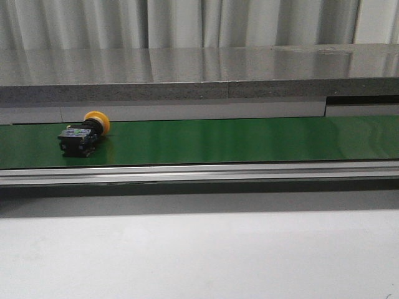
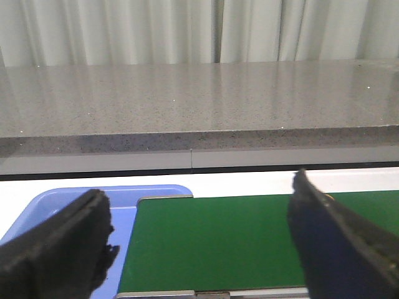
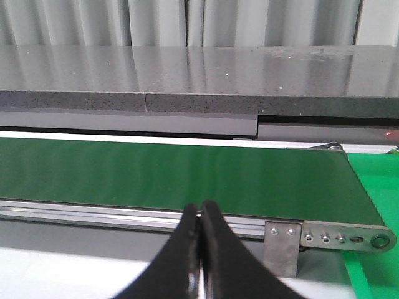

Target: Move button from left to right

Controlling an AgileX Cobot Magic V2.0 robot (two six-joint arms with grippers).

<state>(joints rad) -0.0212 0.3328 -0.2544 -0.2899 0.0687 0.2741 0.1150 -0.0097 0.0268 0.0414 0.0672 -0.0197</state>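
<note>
I've got the button (image 1: 86, 134) lying tipped over on the left end of the green belt (image 1: 249, 140), my left tool (image 2: 199, 249) spread wide and empty, my right tool (image 3: 201, 215) pinched closed on nothing.

**Belt, counter, curtain and trays**

A long green belt (image 1: 249, 140) runs across the scene — left to right in the front view — with a silver metal rail (image 1: 199, 172) along its near edge. Behind it sits a grey speckled stone counter (image 1: 199, 71), glossy on top, and behind that hangs a pale pleated curtain (image 1: 174, 23). The white tabletop (image 1: 199, 255) fills the foreground. In the left wrist view, a blue tray (image 2: 124, 205) lies just beside the belt's end. In the right wrist view, the belt's other end shows a bolted metal bracket (image 3: 324, 237) — and a bright green surface (image 3: 374, 187) lies just past it.
</note>
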